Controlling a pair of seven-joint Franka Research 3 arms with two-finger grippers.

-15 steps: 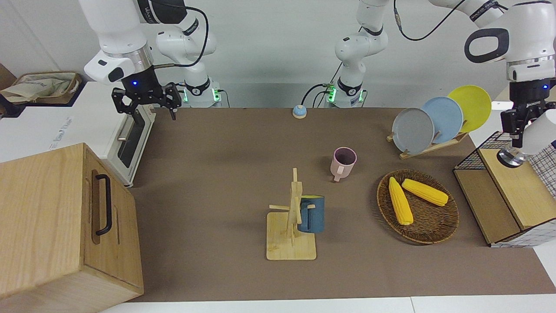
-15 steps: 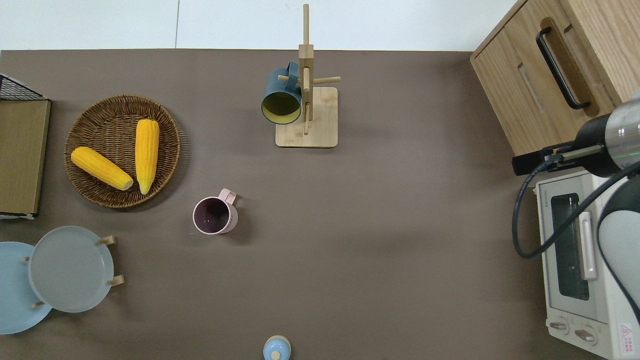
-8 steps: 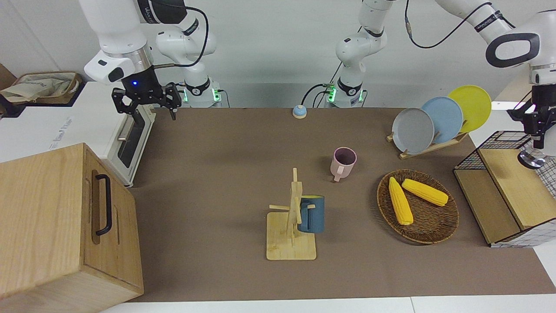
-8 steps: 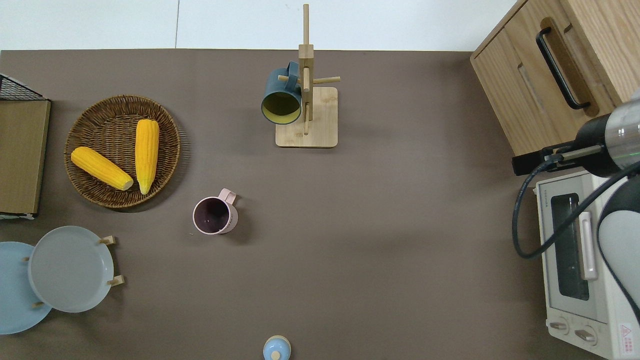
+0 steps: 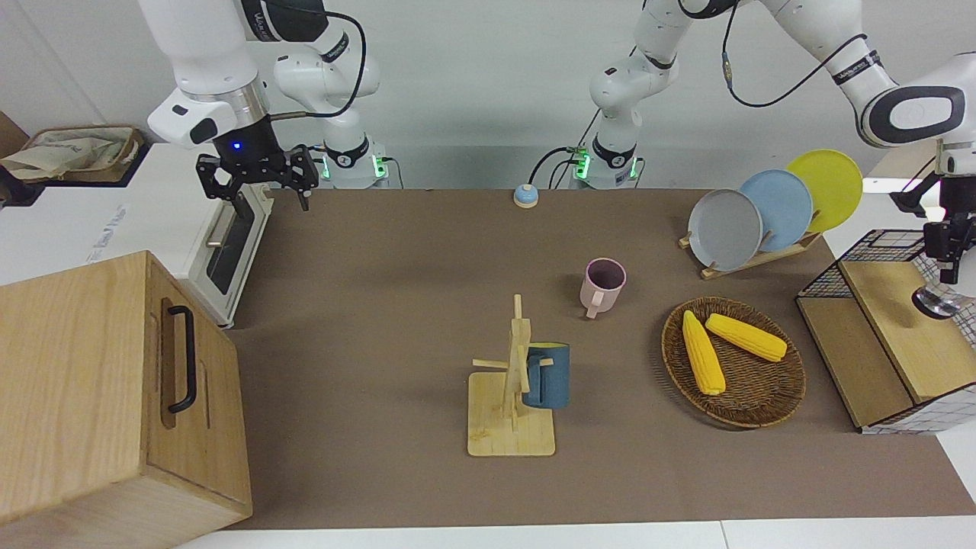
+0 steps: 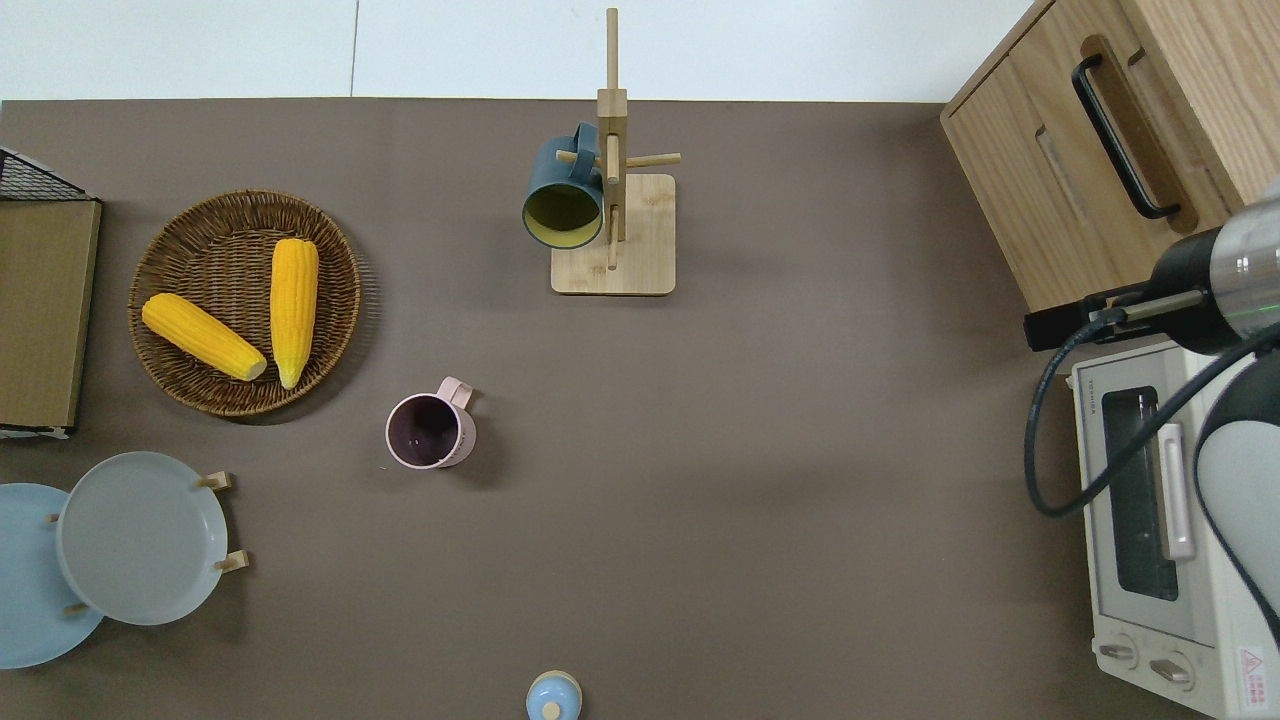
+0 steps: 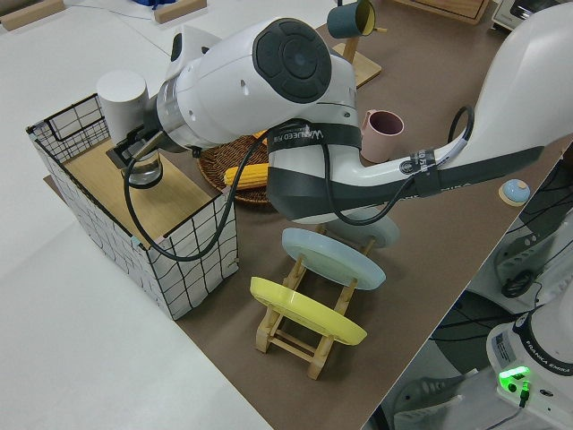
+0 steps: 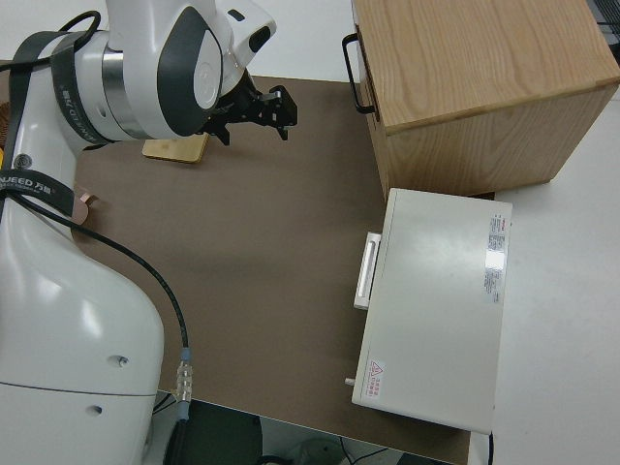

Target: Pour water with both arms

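Observation:
My left gripper [image 5: 948, 255] is shut on a white bottle [image 7: 124, 97] with a silver end [image 5: 936, 302]. It holds the bottle upright, just over the wooden shelf [image 5: 903, 328] inside the wire rack [image 7: 192, 242] at the left arm's end of the table. In the left side view the gripper [image 7: 134, 148] is mostly hidden by the arm. A pink mug [image 5: 604, 284] stands upright mid-table and also shows in the overhead view [image 6: 430, 432]. A dark blue mug [image 6: 563, 190] hangs on a wooden mug tree [image 5: 512, 412]. My right arm is parked, its gripper [image 5: 259, 179] open and empty.
A wicker basket [image 5: 751, 404] with two corn cobs lies beside the wire rack. A plate rack [image 5: 762, 210] holds grey, blue and yellow plates. A white toaster oven [image 6: 1160, 520] and a wooden cabinet [image 5: 114, 389] stand at the right arm's end. A small blue bell [image 5: 525, 196] sits near the robots.
My left gripper has carried the bottle toward the left arm's end of the table and lower over the shelf; the bottle went from tilted to upright. The right arm has not moved.

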